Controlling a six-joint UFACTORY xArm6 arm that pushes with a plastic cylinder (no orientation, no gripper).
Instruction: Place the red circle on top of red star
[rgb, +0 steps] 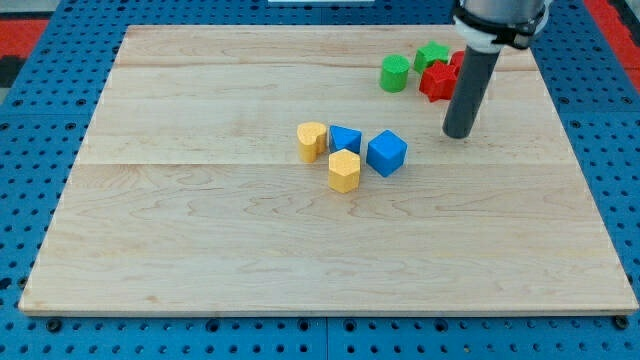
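Tabletop (200, 250): two groups of blocks, well apart. Centre group: yellow heart (312, 141) at the view's left, blue block (344, 139) just beside it on the right, blue cube (386, 153) further right, yellow hexagon (344, 171) nearest the view's bottom, below the blue block. Top-right group: green cylinder (395, 73) leftmost, green block (432, 55) above and right of it, red star (436, 82) below that, red circle (458, 62) partly hidden behind the rod; my tip (459, 134) rests below and right of the red star, near it.

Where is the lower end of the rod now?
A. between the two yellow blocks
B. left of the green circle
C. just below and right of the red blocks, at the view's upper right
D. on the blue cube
C: my tip rests on the board just below and right of the red star, a short way right of the blue cube.
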